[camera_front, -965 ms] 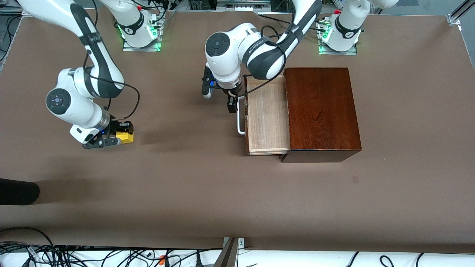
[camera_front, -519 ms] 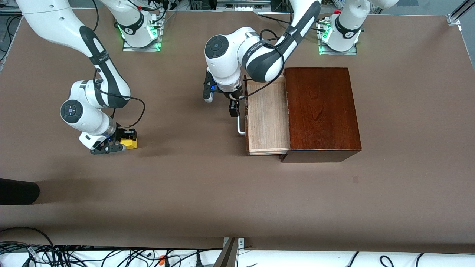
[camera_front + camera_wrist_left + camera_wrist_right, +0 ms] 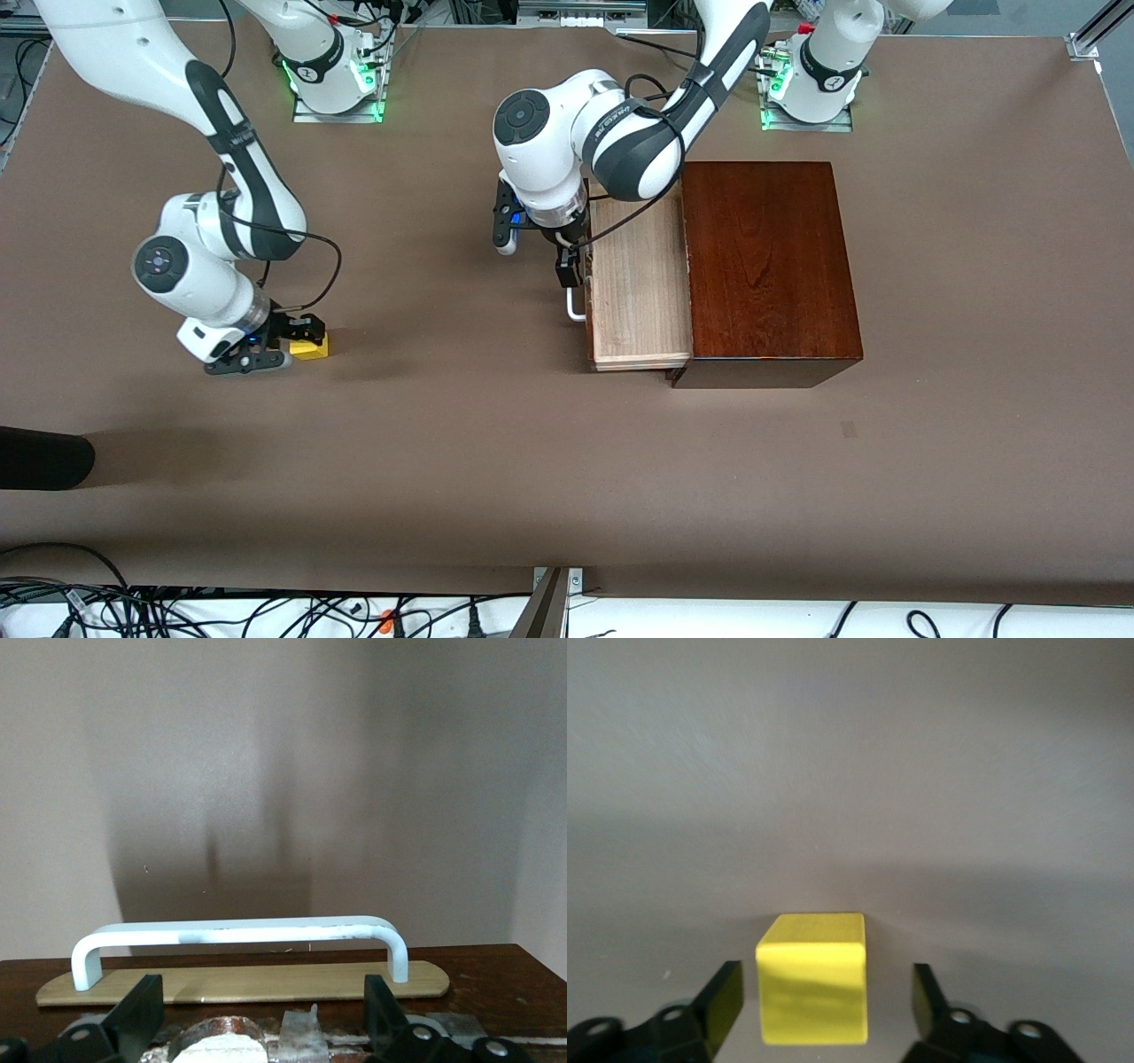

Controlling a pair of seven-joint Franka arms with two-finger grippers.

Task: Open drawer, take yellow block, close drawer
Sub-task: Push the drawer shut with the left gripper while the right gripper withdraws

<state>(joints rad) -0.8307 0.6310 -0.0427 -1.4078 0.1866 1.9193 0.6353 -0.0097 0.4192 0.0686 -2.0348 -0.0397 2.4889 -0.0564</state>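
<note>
The yellow block [image 3: 309, 346] sits on the table toward the right arm's end. My right gripper [image 3: 285, 344] is low at the block and open. In the right wrist view the block [image 3: 813, 979] stands between the two fingers [image 3: 722, 1005] with a gap on each side. The drawer [image 3: 640, 283] is pulled out of the reddish-brown box [image 3: 766, 266], and its pale tray is bare. My left gripper [image 3: 567, 266] is open at the white handle [image 3: 574, 306]. In the left wrist view the handle [image 3: 239, 935] lies just past the spread fingers [image 3: 137, 1023].
The brown table [image 3: 496, 461] spreads wide between the block and the drawer. A dark rounded object [image 3: 40, 458] lies at the table edge at the right arm's end, nearer the front camera. Cables run along the front edge.
My right gripper lowered the yellow block to the table, opened and drew back a little. My left gripper shifted slightly along the handle toward the front camera. The drawer has not moved.
</note>
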